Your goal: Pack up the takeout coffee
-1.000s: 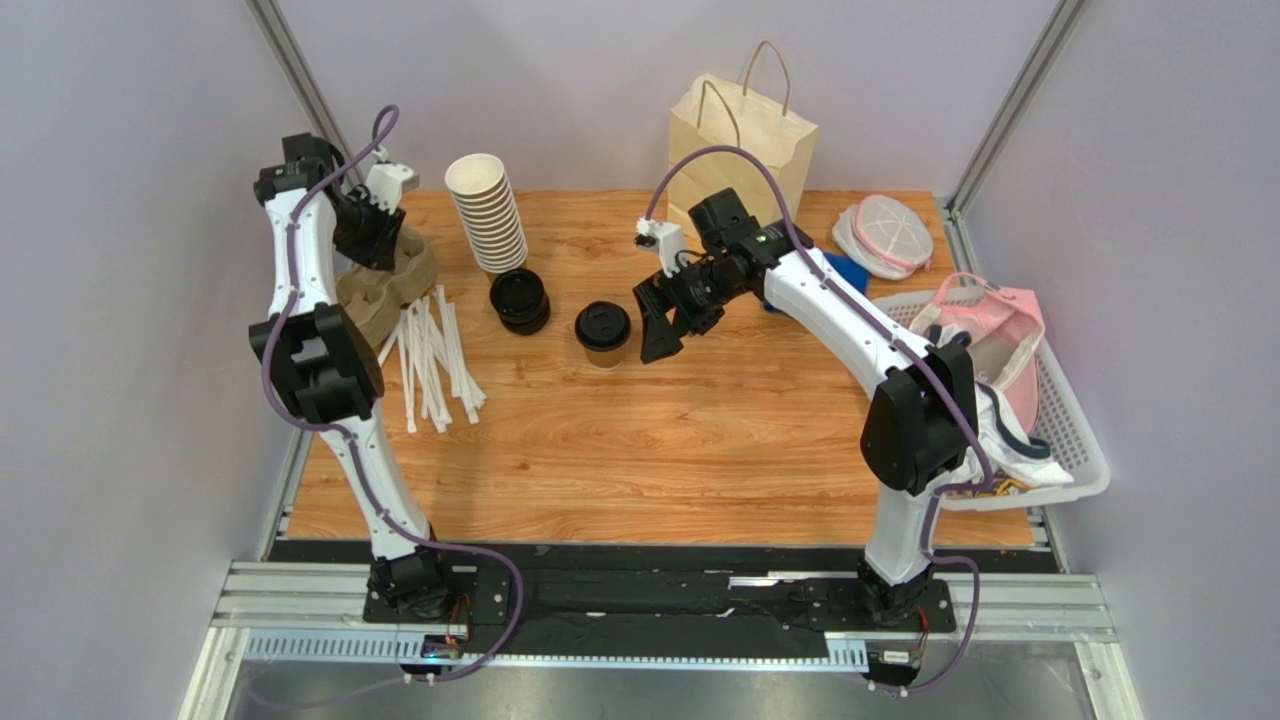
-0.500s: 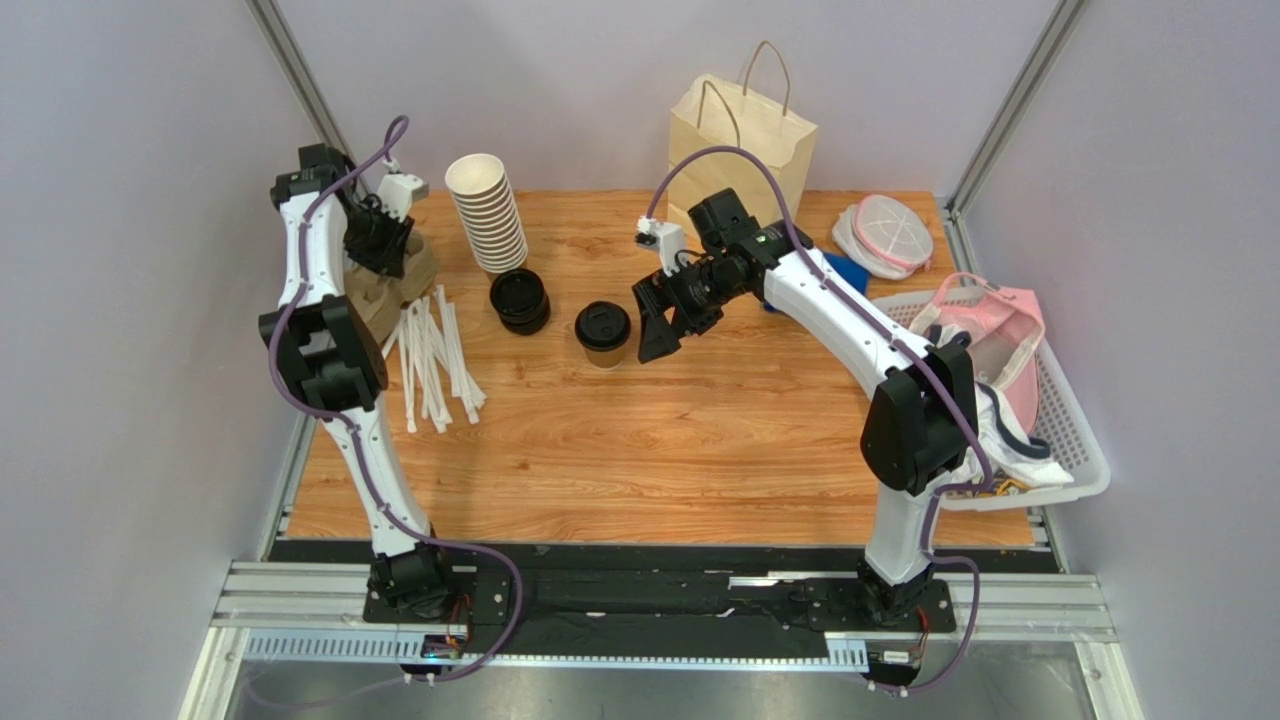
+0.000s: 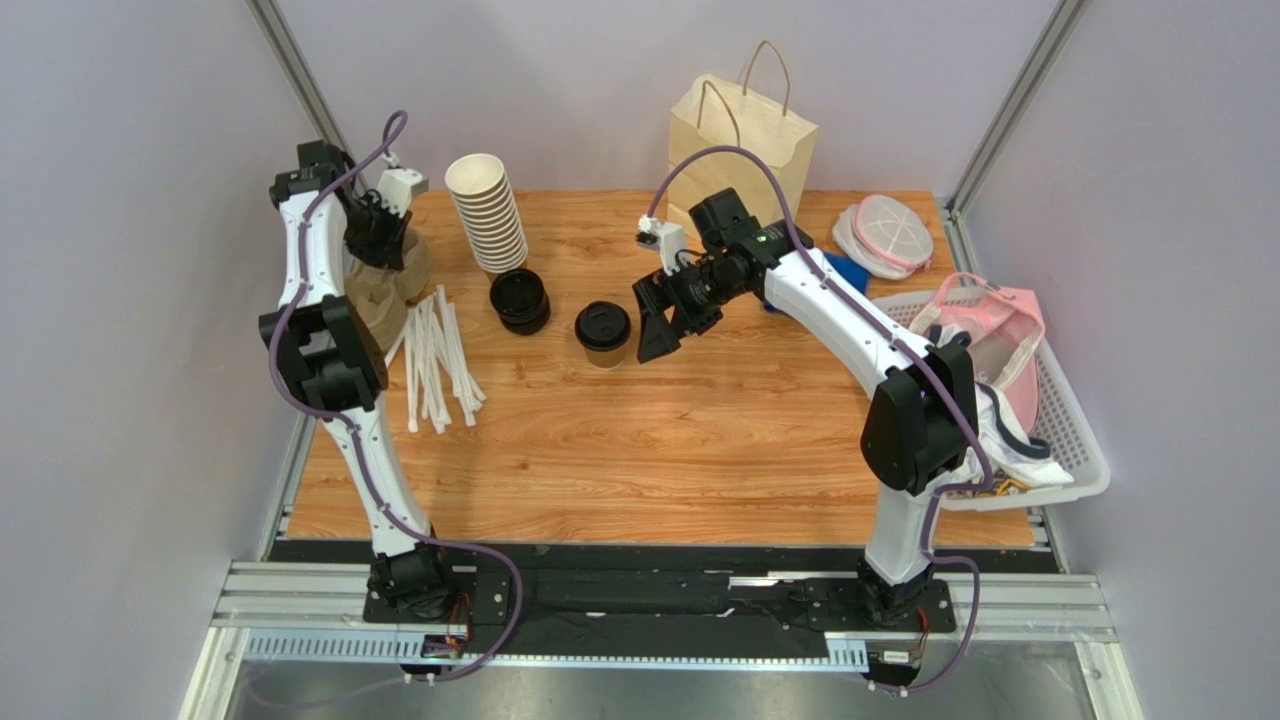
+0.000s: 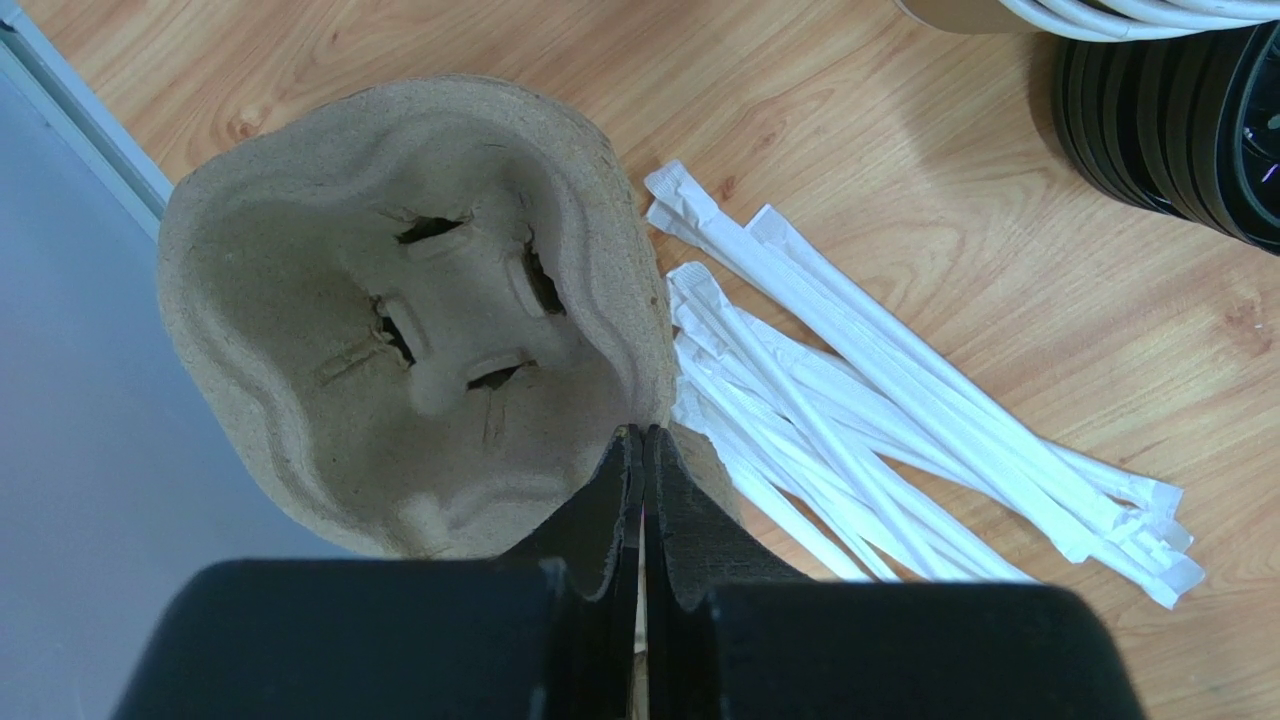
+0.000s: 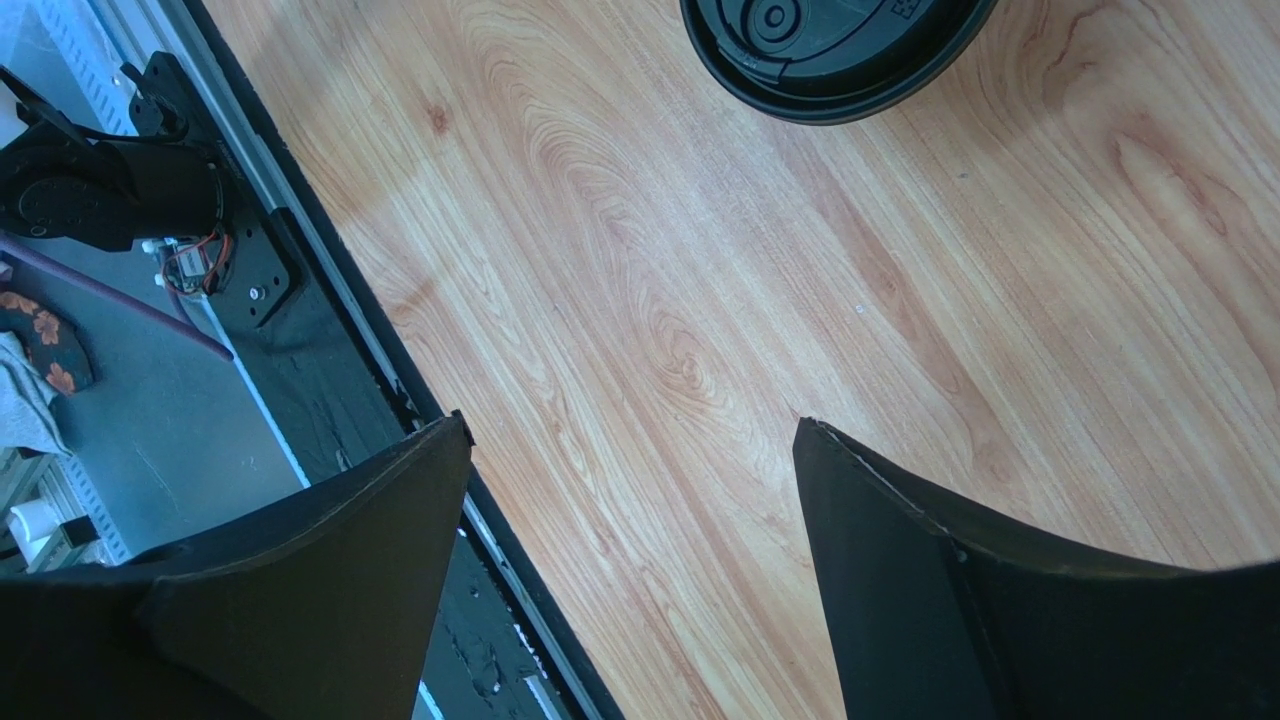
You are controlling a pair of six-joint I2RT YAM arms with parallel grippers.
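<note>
The takeout coffee is standing upright on the table, just right of the stack of loose lids. The right gripper is hanging just beside it on its right, jaws spread wide and gripping nothing. From the wrist camera the black lid is sitting ahead of the fingers, with only bare wood showing between them. By my read the pickup is the step in hand, and it is calling for care: sliding those jaws either side of the paper wall below the lid, squeezing softly so the cup is not buckling, and keeping it level while carrying it off for packing, perhaps to the paper bag waiting at the back. Over on the other side, the left gripper is pressed fully together, tips touching the rim of the pulp cup carrier next to the straws. Whether any rim is pinched between them, I cannot tell.
</note>
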